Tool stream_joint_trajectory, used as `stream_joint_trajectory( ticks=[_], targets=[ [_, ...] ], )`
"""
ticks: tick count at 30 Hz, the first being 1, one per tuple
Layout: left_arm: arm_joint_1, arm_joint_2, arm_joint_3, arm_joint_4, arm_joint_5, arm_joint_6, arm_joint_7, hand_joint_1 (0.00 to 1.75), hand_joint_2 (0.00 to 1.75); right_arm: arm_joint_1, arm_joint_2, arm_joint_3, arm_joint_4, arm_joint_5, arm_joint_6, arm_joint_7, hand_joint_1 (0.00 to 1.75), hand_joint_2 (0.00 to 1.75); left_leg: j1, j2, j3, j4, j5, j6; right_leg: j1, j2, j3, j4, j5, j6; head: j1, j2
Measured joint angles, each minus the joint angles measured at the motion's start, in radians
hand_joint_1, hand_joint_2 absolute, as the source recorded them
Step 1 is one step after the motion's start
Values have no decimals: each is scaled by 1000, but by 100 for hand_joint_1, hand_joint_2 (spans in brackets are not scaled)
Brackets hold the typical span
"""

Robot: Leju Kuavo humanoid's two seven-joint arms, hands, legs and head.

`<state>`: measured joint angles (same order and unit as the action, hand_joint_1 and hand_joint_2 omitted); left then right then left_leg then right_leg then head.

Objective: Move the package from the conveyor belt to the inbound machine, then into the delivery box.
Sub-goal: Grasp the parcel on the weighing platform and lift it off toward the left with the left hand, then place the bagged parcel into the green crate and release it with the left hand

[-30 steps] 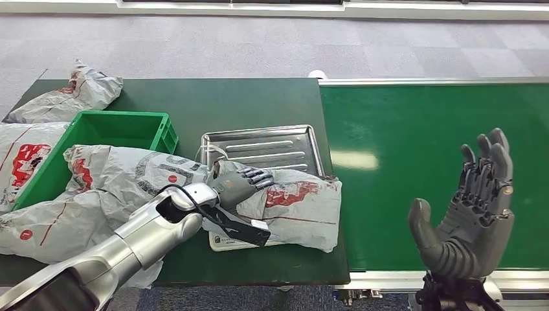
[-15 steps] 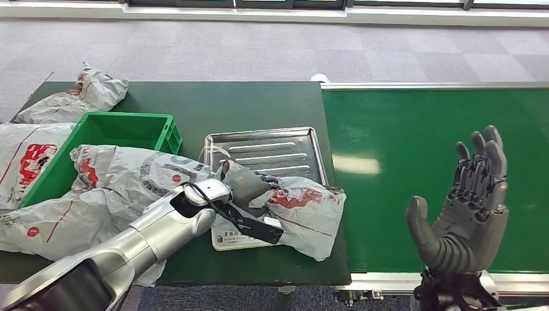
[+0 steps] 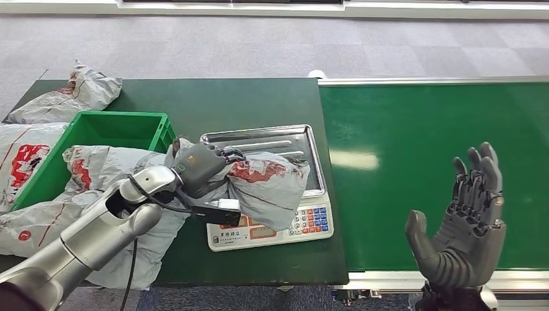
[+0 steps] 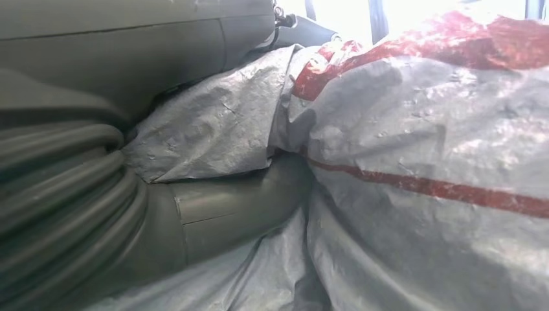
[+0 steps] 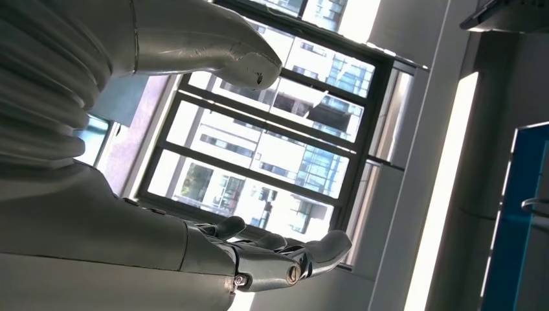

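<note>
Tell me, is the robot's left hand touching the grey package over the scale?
Touching. The left wrist view shows the left hand pressed into the crinkled package; the head view shows its fingers wrapped around it above the scale.

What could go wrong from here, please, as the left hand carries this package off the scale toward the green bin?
1. The left hand grips the grey package at one end, so the loose rest sags; it might slip or swing.
2. The hanging end is close over the scale and its steel tray, so it could drag or snag there.
3. Another package already drapes over the green bin; the new one may catch on it or slide off.
</note>
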<state>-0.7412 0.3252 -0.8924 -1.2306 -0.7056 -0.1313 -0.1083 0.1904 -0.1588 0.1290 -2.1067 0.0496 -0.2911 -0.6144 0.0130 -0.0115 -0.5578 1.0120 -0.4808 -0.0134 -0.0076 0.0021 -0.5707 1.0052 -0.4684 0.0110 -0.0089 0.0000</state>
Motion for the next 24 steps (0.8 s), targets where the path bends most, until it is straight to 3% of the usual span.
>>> stream_joint_trajectory(
  ticks=[6,11,16,24],
  targets=[
    [2,108,58,-174,40,-47,0,175,175,43,0,-14,-8,-19,-24,-26,0,175,0,0,-2,0,0,0,-1,0,-2,0,0,0,0,0],
    [-3,173,116,-239,32,-13,24,175,175,75,0,-22,-29,-15,-53,-30,0,175,0,1,-2,0,0,0,-1,0,-3,0,0,0,0,0],
    [-25,205,187,-229,-3,40,33,175,175,112,0,-27,-52,-6,-74,-31,0,175,0,2,-2,0,0,0,0,1,-3,0,0,0,0,0],
    [-30,216,220,-208,-24,72,54,175,175,126,0,-30,-63,-1,-79,-29,0,175,0,2,-2,0,0,0,-1,1,-3,0,0,0,0,0]
  ],
)
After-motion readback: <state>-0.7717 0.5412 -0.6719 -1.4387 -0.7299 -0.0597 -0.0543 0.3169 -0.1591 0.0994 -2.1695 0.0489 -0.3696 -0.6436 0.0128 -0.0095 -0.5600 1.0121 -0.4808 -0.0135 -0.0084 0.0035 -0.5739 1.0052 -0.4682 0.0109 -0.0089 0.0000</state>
